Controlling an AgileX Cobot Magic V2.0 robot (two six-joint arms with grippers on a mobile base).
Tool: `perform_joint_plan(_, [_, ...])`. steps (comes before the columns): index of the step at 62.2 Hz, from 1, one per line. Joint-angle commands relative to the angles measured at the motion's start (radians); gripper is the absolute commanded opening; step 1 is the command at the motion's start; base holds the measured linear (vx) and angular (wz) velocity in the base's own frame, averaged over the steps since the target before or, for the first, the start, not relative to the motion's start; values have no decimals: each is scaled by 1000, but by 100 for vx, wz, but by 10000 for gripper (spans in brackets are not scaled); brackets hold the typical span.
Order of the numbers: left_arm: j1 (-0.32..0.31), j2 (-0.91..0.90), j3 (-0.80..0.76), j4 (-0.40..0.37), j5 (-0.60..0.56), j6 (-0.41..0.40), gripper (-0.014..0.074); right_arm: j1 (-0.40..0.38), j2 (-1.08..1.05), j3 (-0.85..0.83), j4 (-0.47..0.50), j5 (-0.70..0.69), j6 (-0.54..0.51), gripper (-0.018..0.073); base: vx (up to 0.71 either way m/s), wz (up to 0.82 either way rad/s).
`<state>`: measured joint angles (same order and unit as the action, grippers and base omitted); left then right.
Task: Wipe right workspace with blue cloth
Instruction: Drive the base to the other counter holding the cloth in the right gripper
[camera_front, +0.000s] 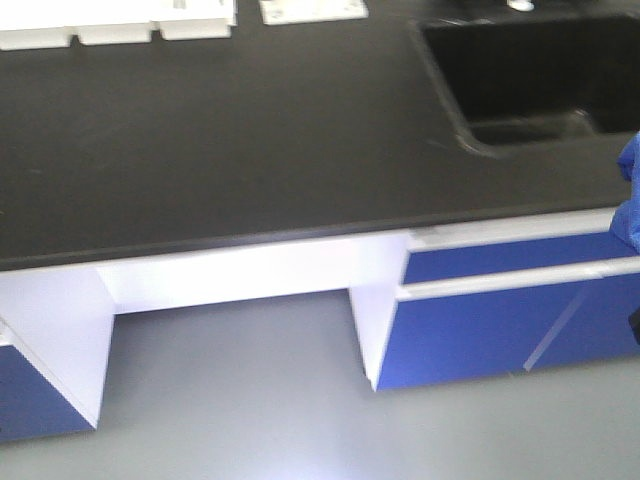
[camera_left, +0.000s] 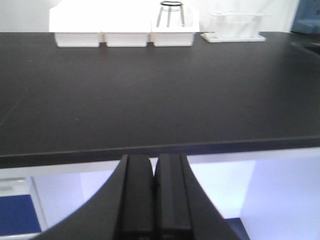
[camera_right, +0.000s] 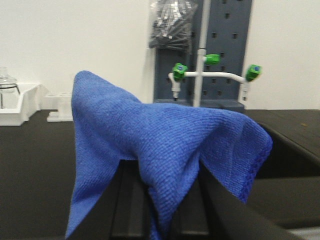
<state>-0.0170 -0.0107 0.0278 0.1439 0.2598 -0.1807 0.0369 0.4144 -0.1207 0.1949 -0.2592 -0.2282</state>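
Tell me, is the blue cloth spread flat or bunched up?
Bunched up. The blue cloth is pinched in the right gripper and drapes over its fingers, not flat.

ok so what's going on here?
The right tool is shut on a blue cloth, which drapes over it in the air by the right end of the black counter, near the sink. The left tool is shut and empty, hovering just off the counter's front edge. The cloth does not look pressed to the surface, so wiping appears not yet begun.
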Motion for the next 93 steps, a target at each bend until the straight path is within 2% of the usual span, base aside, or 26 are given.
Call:
perform_joint_plan(1, [-5,-16,30,1,-80,-8,-6,-6,8,-27,-6,-89,-7,0,-32,-37])
perform_joint_plan(50, [-5,-16,30,1,-80,-8,-6,-6,8,-27,-6,-89,-7,0,-29,-45])
perform_joint_plan(93, [-5,-16,30,1,-80,-8,-6,-6,8,-27,-6,-89,-7,0,-20,-72])
